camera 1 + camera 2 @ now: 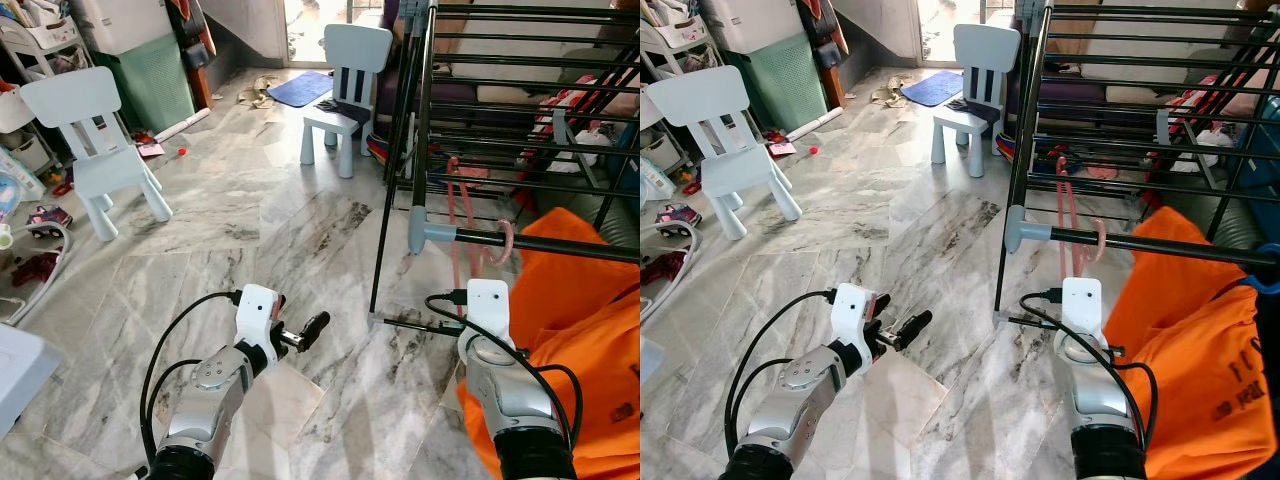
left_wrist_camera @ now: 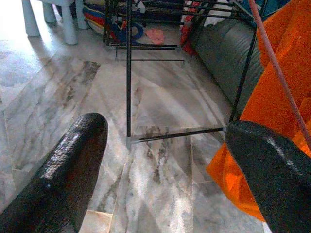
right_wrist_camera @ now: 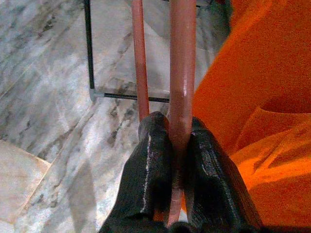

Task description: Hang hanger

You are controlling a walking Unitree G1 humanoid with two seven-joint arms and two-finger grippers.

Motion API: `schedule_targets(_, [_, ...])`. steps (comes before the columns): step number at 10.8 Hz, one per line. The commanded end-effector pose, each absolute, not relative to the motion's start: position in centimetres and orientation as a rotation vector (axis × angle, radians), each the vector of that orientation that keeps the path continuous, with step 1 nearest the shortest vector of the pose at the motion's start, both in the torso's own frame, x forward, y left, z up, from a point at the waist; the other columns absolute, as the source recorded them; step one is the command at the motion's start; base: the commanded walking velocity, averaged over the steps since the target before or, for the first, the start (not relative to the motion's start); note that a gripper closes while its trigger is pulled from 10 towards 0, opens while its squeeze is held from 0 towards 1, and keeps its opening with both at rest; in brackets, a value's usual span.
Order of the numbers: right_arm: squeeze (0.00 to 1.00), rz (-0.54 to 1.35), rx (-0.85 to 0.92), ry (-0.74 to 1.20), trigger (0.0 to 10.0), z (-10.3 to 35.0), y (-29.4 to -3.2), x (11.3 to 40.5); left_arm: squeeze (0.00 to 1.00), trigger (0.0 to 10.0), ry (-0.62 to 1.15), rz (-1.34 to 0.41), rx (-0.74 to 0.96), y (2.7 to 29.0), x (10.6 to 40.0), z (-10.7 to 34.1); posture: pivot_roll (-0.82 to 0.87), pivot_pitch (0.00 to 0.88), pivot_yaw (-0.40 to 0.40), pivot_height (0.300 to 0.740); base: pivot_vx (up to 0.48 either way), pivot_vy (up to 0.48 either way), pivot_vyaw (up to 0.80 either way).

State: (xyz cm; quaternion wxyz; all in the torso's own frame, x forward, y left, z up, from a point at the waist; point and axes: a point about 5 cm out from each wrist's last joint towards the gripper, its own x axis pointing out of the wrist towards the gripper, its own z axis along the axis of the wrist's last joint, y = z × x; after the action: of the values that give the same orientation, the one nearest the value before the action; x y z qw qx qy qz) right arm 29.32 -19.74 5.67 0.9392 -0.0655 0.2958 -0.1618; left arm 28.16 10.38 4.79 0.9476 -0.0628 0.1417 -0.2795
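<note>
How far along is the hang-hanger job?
Done: the pink hanger's hook sits over the black rack rail, with the orange garment hanging beside it. In hand: the right claw is shut on the hanger's lower bar. Left: release and pull back. The left claw is open, idle.

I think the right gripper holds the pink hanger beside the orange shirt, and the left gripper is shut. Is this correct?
One thing is wrong: the left gripper is open, as the left wrist view shows. The right gripper does hold the pink hanger beside the orange shirt.
</note>
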Motion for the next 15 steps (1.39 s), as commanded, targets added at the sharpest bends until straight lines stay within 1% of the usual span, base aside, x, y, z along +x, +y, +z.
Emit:
schedule_targets(1, [0.00,-0.366,-0.122,0.649,10.0,4.9,-20.3,28.9,0.00,10.0,0.309,-0.579,-0.113,10.4,28.1,4.6,-0.07,0.013,0.049,0.740,0.000,0.000,0.00])
schedule_targets(2, [0.43,-0.370,-0.090,0.644,10.0,4.9,-20.4,28.8,0.00,10.0,0.311,-0.582,-0.112,10.4,28.1,4.5,-0.07,0.014,0.049,0.740,0.000,0.000,0.00])
schedule_targets(3, [1.00,-0.364,-0.069,0.636,10.0,5.0,-20.3,28.8,0.00,10.0,0.314,-0.583,-0.112,10.4,28.0,4.5,-0.07,0.014,0.049,0.740,0.000,0.000,0.00])
schedule_targets(7, [1.00,-0.355,-0.060,0.636,10.0,4.6,-20.1,28.4,0.00,10.0,0.320,-0.581,-0.111,10.5,27.8,4.3,-0.07,0.017,0.048,0.740,0.000,0.000,0.00])
schedule_targets(10, [1.00,-0.328,-0.225,0.529,10.0,5.2,-20.5,27.6,0.00,10.0,0.323,-0.580,-0.112,10.2,27.7,4.2,-0.08,0.025,0.042,0.740,0.000,0.000,0.00])
schedule_targets(11, [1.00,-0.307,-0.240,0.492,10.0,5.5,-20.6,27.4,0.00,10.0,0.329,-0.577,-0.105,10.2,27.6,4.1,-0.08,0.029,0.039,0.740,0.000,0.000,0.00])
schedule_targets(12, [1.00,-0.312,-0.281,0.406,10.0,6.4,-21.0,26.9,0.00,10.0,0.330,-0.562,-0.100,10.3,27.6,4.0,-0.08,0.031,0.038,0.740,0.000,0.000,0.00])
schedule_targets(13, [1.00,-0.314,-0.312,0.361,10.0,6.9,-21.0,26.4,0.00,10.0,0.329,-0.558,-0.102,10.3,27.5,4.0,-0.09,0.035,0.035,0.740,0.000,0.000,0.00])
schedule_targets(15, [1.00,-0.302,-0.335,0.339,10.0,7.0,-21.0,25.7,0.00,10.0,0.333,-0.560,-0.101,10.1,27.3,3.8,-0.09,0.036,0.034,0.740,0.000,0.000,0.00])
